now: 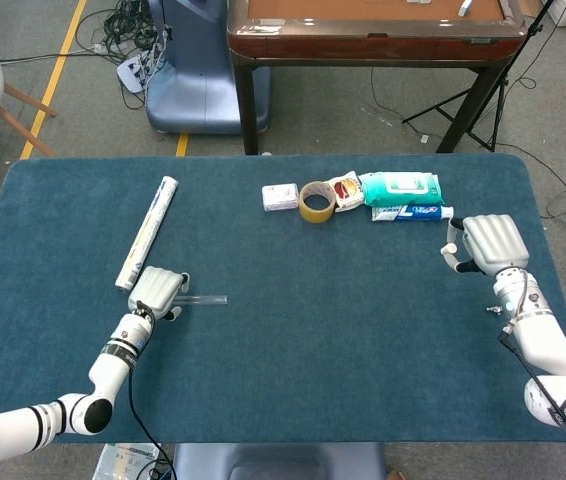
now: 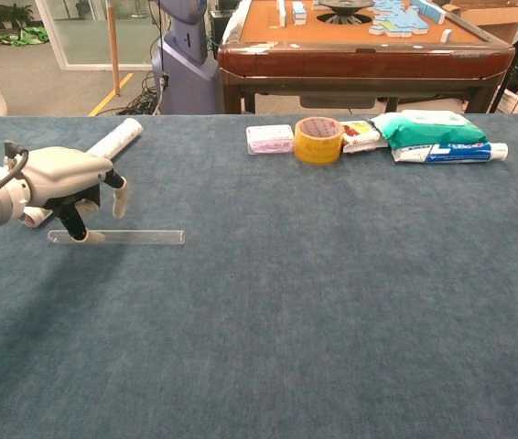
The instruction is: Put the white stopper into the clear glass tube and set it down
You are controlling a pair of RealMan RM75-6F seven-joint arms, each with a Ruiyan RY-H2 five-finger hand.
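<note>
I was at the pick-up step: the clear glass tube [image 2: 116, 237] lay flat on the table [image 2: 332, 293], left of the middle of the chest view, and the stopper was not yet in it. My left robot hand [image 2: 65, 178] hung over the tube's left end with the fingers [image 2: 119, 196] pointing down and apart. One fingertip stood right at the tube, but I could not say that it held it; I judged this robot hand as parted and holding nothing.

My right robot hand [image 1: 487, 243] was at the right edge of the head view, just right of the toothpaste tube [image 1: 412, 212], and it did not show in the chest view. I saw only its back, with the fingers curled under. Whether they were closed on something I cannot tell. A small white piece showed at its left side, and it was too small to tell whether that was the stopper or a fingertip.

The next move, I think, called for closing the left fingers around the tube near its end and lifting it, so that the open mouth could meet the stopper. Glass on cloth may roll, so the grip should be gentle.

In the head view my left robot hand covered the tube's left end, so I could not see which end was open.
</note>
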